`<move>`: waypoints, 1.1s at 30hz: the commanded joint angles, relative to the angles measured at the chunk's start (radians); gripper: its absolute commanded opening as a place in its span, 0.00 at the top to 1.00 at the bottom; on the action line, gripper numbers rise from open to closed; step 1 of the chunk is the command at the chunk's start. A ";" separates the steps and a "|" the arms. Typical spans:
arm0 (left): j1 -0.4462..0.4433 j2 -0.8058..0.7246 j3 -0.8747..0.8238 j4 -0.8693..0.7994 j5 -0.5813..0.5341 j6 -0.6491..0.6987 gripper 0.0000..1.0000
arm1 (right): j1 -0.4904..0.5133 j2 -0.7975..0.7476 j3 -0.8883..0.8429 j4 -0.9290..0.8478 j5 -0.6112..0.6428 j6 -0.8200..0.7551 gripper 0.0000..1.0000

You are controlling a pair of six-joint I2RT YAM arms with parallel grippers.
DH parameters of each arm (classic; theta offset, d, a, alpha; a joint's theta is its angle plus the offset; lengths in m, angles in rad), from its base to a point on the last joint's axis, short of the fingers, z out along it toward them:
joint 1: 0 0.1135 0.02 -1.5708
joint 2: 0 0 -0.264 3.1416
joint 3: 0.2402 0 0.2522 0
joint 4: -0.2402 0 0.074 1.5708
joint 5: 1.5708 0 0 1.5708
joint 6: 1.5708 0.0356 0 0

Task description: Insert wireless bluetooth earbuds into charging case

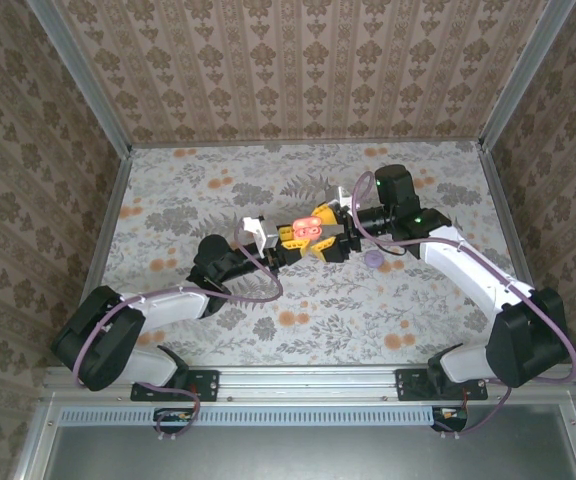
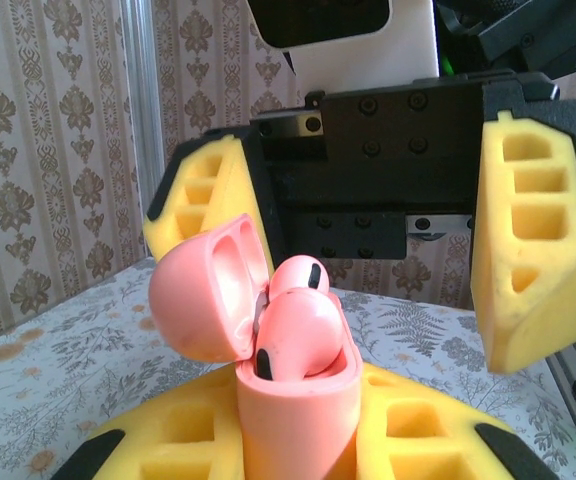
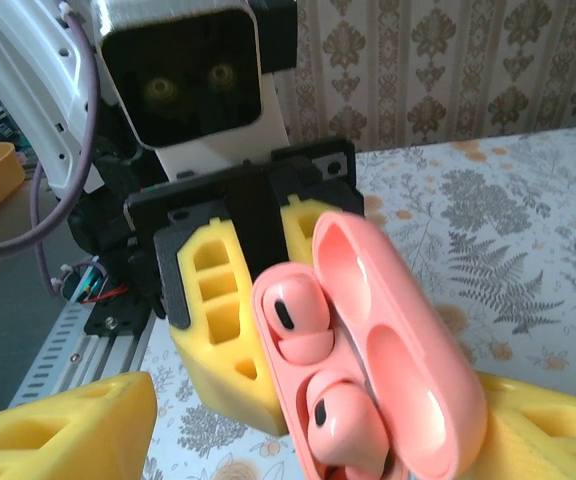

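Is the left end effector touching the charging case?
Touching. Left wrist view: the charging case sits clamped between yellow fingers of the left end effector.

Both arms are stretched inward, wrists set nose to nose. The left gripper [image 1: 293,237] is clamped tight on the charging case [image 2: 293,400]; the right gripper [image 2: 363,270] is held with fingers [image 2: 528,250] wide apart.

I work in a lab-style test booth, not a home: patterned wallpaper panels [image 1: 298,70] box me in on three sides, framed by bare aluminium posts [image 1: 80,75], the table [image 1: 218,330] wears a printed floral sheet, and my arm bases [image 1: 193,380] are bolted to a metal rail [image 1: 308,382] at its near edge
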 commanded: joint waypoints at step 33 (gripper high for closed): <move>0.005 -0.038 0.001 -0.001 -0.015 0.020 0.86 | -0.014 -0.071 0.004 -0.081 -0.121 -0.076 0.34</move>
